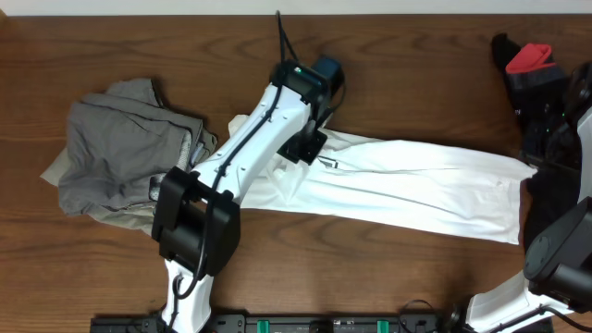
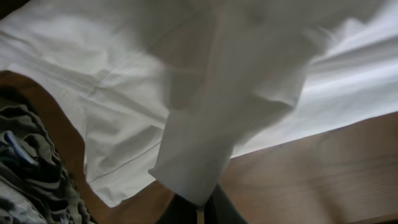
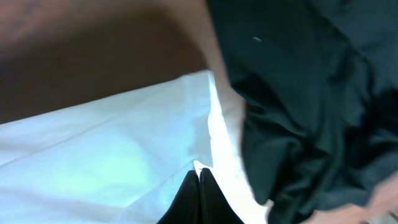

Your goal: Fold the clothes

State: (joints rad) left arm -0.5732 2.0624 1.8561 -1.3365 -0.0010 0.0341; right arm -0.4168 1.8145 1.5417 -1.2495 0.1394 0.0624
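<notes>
A white T-shirt lies stretched long across the middle of the table, print side mostly hidden. My left gripper sits over its left part. In the left wrist view that gripper is shut on a hanging fold of the white T-shirt. My right gripper is shut on the edge of the white T-shirt at its right end, close beside dark cloth. A grey-khaki garment is heaped at the left.
A black-and-red garment lies bunched at the back right, reaching down next to the right arm. The left arm crosses the shirt's left end. The grey-khaki heap lies close beside the lifted fold. Bare wooden table shows behind the shirt.
</notes>
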